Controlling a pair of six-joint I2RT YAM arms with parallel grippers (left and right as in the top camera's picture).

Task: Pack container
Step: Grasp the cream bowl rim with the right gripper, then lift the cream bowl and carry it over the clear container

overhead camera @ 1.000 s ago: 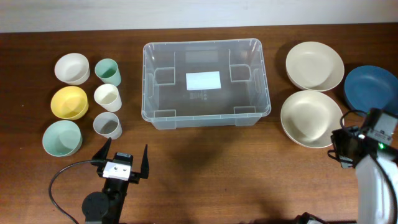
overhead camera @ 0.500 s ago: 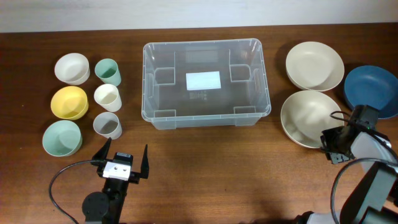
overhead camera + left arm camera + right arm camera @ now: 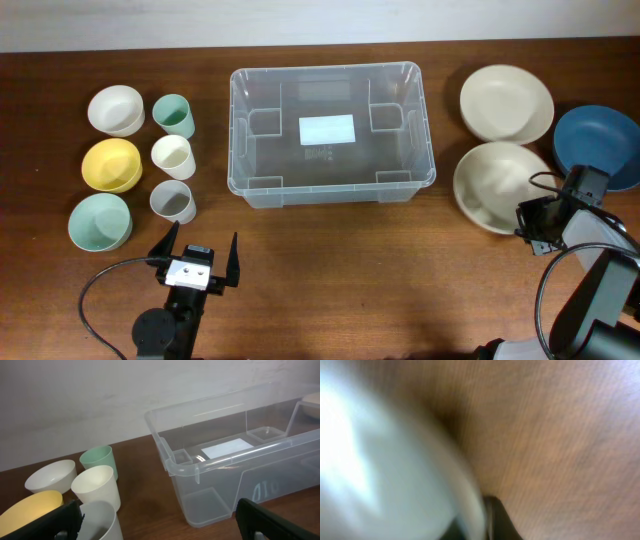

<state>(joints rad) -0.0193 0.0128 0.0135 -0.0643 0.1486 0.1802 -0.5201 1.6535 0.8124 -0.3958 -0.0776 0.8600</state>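
The clear plastic container stands at the table's middle back, empty, with a white label on its base; it also shows in the left wrist view. My right gripper is at the front right rim of the nearer cream bowl. In the blurred right wrist view the bowl's rim lies between my fingers, which look shut on it. My left gripper is open and empty near the front edge, in front of the cups, and in the left wrist view its fingers frame the grey cup.
Left of the container are a white bowl, a yellow bowl, a pale green bowl, and green, white and grey cups. A second cream bowl and a blue bowl sit at the right.
My right gripper has moved down and slightly left onto the nearer cream bowl's rim, and the bowl has shifted slightly. The left arm has not moved.
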